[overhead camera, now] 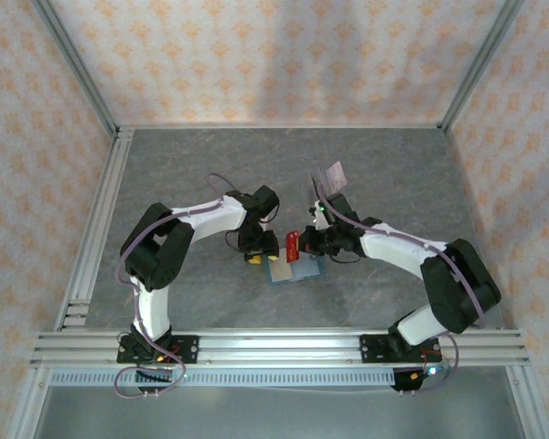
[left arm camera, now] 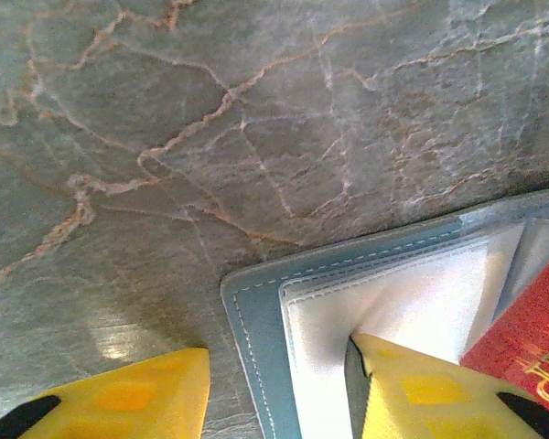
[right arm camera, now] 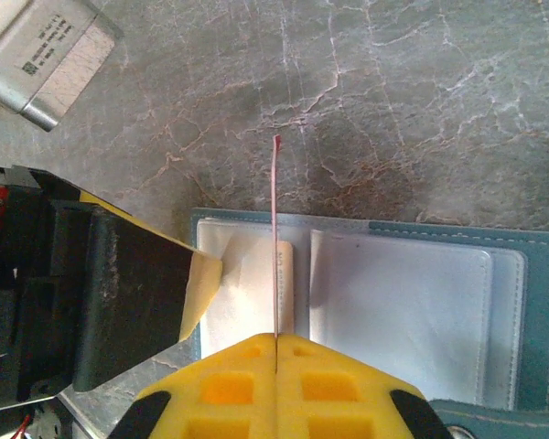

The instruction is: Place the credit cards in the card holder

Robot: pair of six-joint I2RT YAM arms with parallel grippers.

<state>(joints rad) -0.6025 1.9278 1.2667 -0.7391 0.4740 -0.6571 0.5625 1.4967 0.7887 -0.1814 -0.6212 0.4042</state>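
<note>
Right gripper (right arm camera: pixel 276 352) pinches the thin red plastic card (right arm camera: pixel 276 238) on edge, long side running front to back above the open teal folding card holder (right arm camera: pixel 542 311); left gripper (left arm camera: pixel 279 366) is spread.

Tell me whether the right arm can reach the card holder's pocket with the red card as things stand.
Probably yes. The right tool grips the red card edge-on over the open card holder, with nothing seen between them; the left tool presses on the holder off to one side of the card.
</note>
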